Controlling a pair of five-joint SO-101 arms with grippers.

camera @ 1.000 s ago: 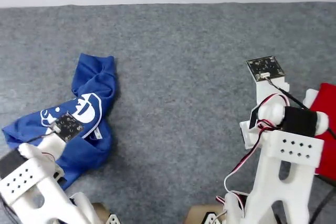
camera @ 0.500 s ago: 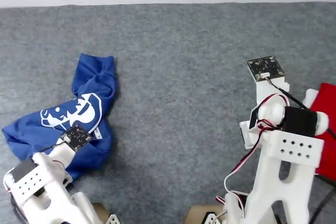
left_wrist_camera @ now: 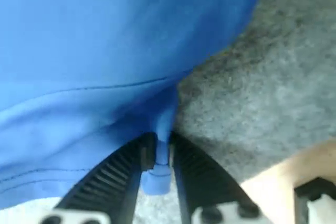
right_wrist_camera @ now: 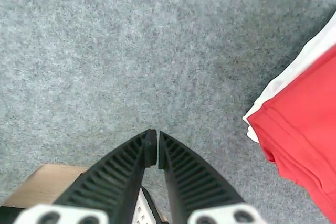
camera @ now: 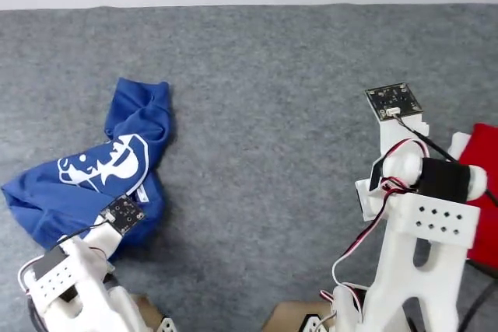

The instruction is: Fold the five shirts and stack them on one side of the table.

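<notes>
Hem of the blue shirt (camera: pixel 93 180), crumpled at the left side of the surface (camera: pixel 272 99), is being pinched by the left gripper (left_wrist_camera: pixel 157 153), likely to straighten it for folding; the right gripper (right_wrist_camera: pixel 157 148) stays pressed together, empty.

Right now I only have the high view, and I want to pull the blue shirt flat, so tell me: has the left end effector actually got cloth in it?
Observer: Yes. In the left wrist view the left end effector is shut on a thin pinch of the blue shirt.
Operator: Is that pinch at the border of the fabric or in the middle?
Observer: At the border. The grey mat lies bare right beside the pinch.
Operator: And the right end effector?
Observer: The right end effector is shut on nothing, above the grey mat and apart from the red shirt.
</notes>
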